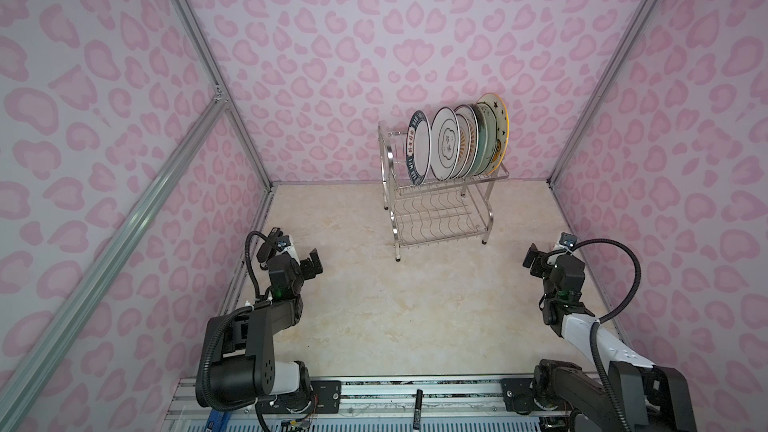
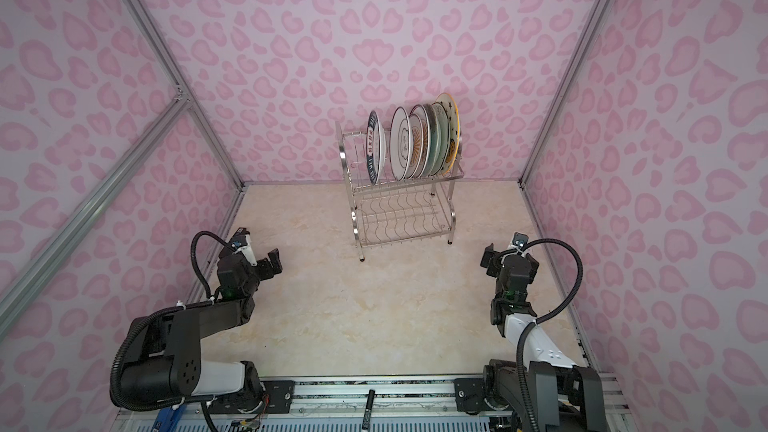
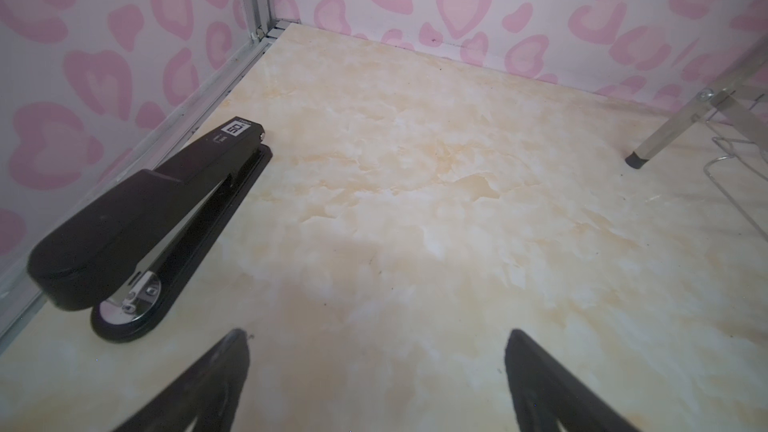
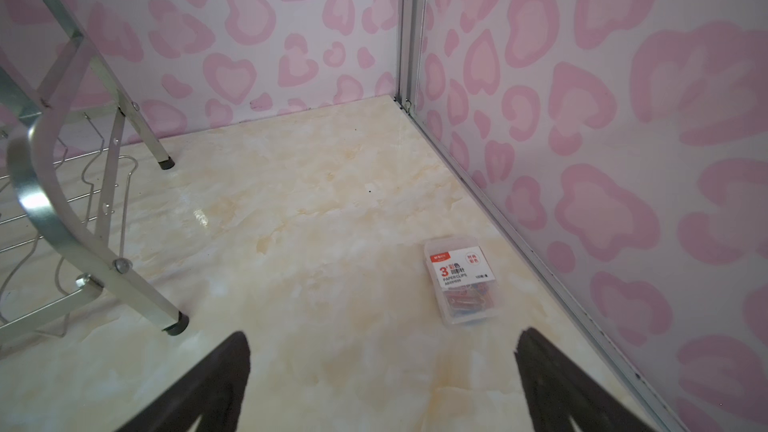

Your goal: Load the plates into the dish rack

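Observation:
The dish rack (image 1: 453, 185) (image 2: 407, 183) is a shiny two-tier wire rack at the back middle of the table. Several plates (image 1: 444, 143) (image 2: 401, 143) stand on edge in its upper tier, from a navy-lettered one (image 1: 417, 147) on the left to an orange-rimmed star plate (image 1: 496, 130) on the right. Its wavy lower tier holds nothing. My left gripper (image 1: 313, 263) (image 2: 272, 261) (image 3: 376, 332) hovers near the left wall, open and empty. My right gripper (image 1: 532, 257) (image 2: 488, 259) (image 4: 384, 334) hovers near the right wall, open and empty. They are off to either side of the rack.
A black stapler (image 3: 141, 218) lies along the left wall. A clear box of paper clips (image 4: 461, 280) lies near the right wall. A black marker (image 1: 417, 407) rests on the front rail. Rack legs (image 3: 636, 157) (image 4: 174, 326) show at the side of both wrist views.

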You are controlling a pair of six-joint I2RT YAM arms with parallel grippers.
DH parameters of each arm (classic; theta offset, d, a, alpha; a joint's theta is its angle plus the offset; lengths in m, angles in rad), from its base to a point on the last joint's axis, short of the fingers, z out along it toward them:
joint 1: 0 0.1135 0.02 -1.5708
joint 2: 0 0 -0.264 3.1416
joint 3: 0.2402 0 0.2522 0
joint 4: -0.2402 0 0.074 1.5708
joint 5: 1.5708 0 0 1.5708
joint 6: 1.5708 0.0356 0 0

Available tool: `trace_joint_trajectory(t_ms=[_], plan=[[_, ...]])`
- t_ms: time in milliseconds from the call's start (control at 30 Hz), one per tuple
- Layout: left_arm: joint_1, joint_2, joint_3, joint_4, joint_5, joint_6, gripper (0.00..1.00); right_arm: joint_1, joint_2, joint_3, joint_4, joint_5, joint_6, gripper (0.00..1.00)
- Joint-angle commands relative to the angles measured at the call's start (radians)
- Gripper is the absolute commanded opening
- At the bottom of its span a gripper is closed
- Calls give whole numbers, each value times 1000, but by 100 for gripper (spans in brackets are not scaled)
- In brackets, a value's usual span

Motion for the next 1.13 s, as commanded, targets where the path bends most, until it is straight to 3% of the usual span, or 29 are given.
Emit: trace_joint_trajectory(t_ms=[0, 67, 133, 167, 200, 267, 400, 500, 567, 667, 767, 833, 1100], plan=[[-14, 20, 10, 150, 67, 44, 98, 0, 39, -34, 140, -31, 9, 99], [-57, 48, 18, 155, -28, 68, 98, 0, 76, -58, 207, -46, 25, 99], [-102, 78, -25, 279, -140, 68, 98, 0, 123, -83, 316, -80, 46, 99], [-100, 58, -17, 214, -157, 57, 98, 0, 161, -86, 364, -108, 44, 99], [-99, 81, -30, 282, -161, 54, 98, 0, 201, -85, 399, -130, 38, 99], [-98, 63, -22, 233, -162, 57, 98, 8, 292, -99, 529, -139, 44, 100], [-108, 76, -16, 246, -168, 72, 98, 78, 508, -105, 813, -92, -19, 100], [-116, 72, -16, 243, -180, 78, 98, 78, 422, -6, 475, -121, -34, 100], [-116, 68, -13, 227, -180, 79, 98, 91, 479, 18, 535, -125, -47, 100], [-117, 69, -13, 227, -180, 79, 98, 98, 444, 39, 426, -113, -56, 100], [-117, 70, -13, 231, -180, 80, 98, 98, 471, 15, 527, -109, -51, 100], [-117, 71, -13, 232, -180, 78, 98, 98, 455, 30, 469, -113, -56, 100], [-117, 71, -13, 228, -180, 79, 98, 104, 468, 22, 504, -103, -60, 100]])
